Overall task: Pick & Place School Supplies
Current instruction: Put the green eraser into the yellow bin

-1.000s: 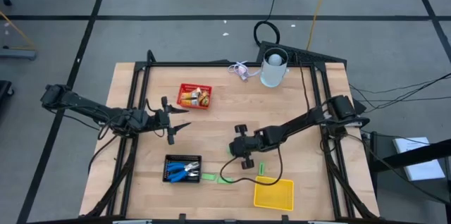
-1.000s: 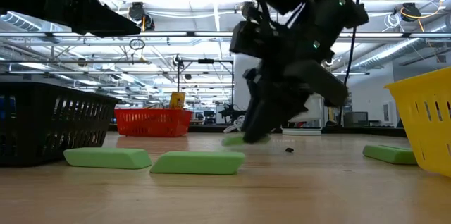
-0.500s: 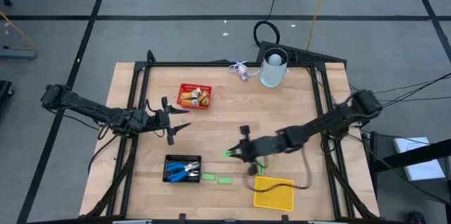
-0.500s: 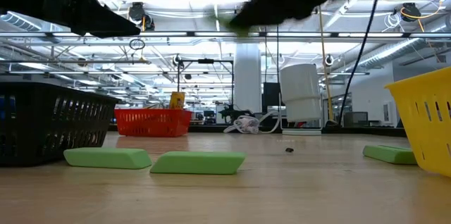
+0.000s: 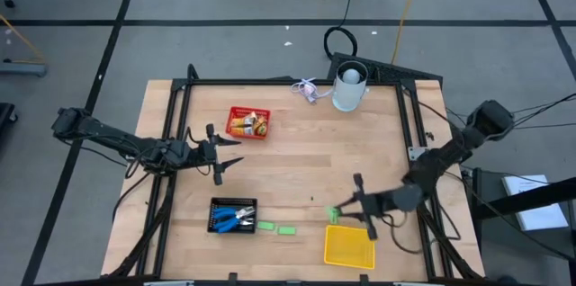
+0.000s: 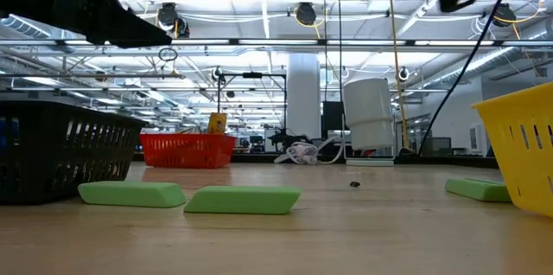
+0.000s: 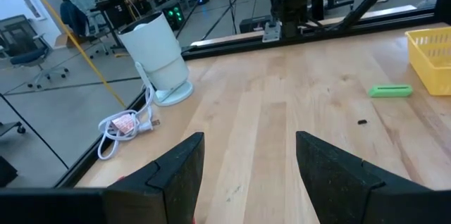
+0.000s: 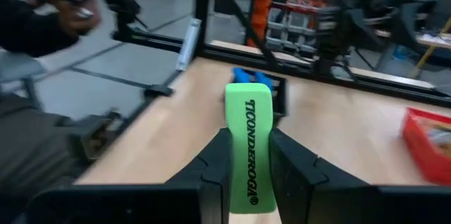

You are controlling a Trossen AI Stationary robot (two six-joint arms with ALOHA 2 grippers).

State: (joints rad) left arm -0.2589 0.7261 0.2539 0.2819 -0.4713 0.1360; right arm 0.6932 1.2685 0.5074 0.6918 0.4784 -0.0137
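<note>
Evidently the right gripper is clamping a green eraser bar by its long flat sides above the table near the yellow basket, which is looking light, rubbery and grippy, while the left gripper is waiting with fingers apart near the left edge.

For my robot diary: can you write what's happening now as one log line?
right end effector: holds green eraser, above yellow basket | left end effector: open, waiting | three erasers on table

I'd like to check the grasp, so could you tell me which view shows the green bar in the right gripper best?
The right wrist view: the green bar fills the middle, clamped between the right gripper fingers, lettering readable. The high view shows only a green speck at the gripper beside the yellow basket. The low view shows a blur; the left wrist view a sliver.
</note>
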